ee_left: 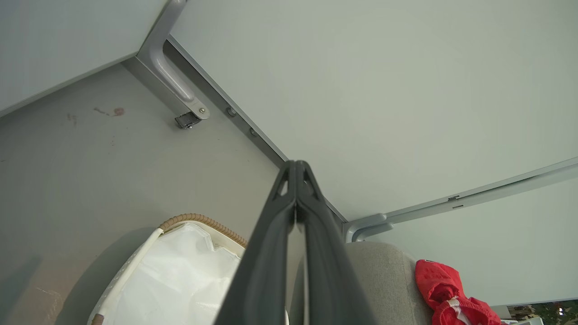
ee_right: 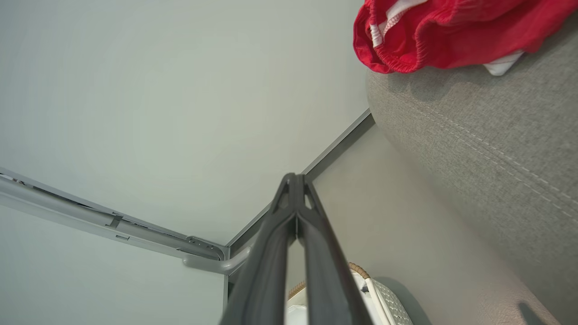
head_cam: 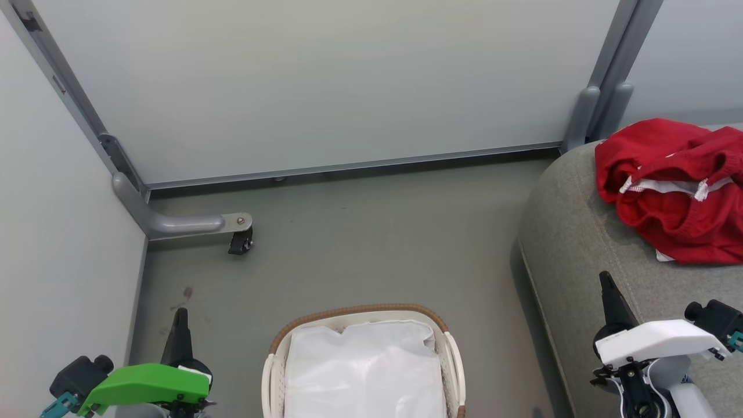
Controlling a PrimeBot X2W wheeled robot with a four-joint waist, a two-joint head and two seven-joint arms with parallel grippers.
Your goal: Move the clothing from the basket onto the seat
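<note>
The left tool (head_cam: 180, 325) and right tool (head_cam: 609, 290) are cut off by the head view's lower edge. The basket (head_cam: 354, 310) between them loses its near half there, and its white liner (head_cam: 365, 366) shows inside. The clothing (head_cam: 673, 191) runs off the right edge, so its garments are hard to tell apart. Both tools have their fingers pressed together, gripping nothing and touching nothing. The red clothing lies heaped on the grey seat (head_cam: 574, 244), beyond the right tool and well apart from the left tool.
</note>
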